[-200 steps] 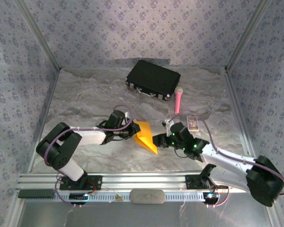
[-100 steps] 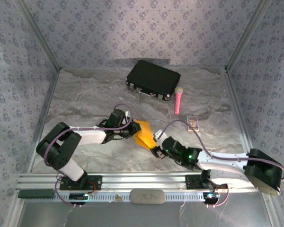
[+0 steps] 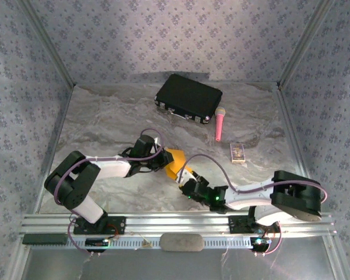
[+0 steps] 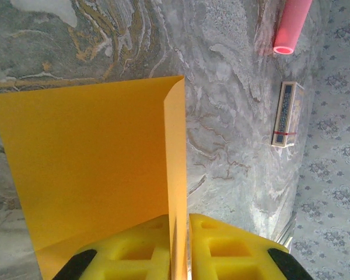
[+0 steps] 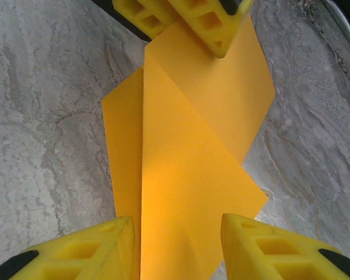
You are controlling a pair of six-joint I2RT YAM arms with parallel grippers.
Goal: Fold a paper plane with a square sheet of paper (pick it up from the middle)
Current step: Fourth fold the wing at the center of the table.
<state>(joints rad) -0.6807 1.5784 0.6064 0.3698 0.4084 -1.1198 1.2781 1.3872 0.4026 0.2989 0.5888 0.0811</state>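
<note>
Creased orange paper sheet lies mid-table; L gripper clamped on its left edge; R gripper jaws apart, sheet's near end between them; small box at right, label unreadable.

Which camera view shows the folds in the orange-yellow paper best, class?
The right wrist view: the orange-yellow paper lies close, its overlapping layers and diagonal creases plain. The left wrist view shows one broad face and a narrow folded strip; the top view, a small distant patch.
</note>
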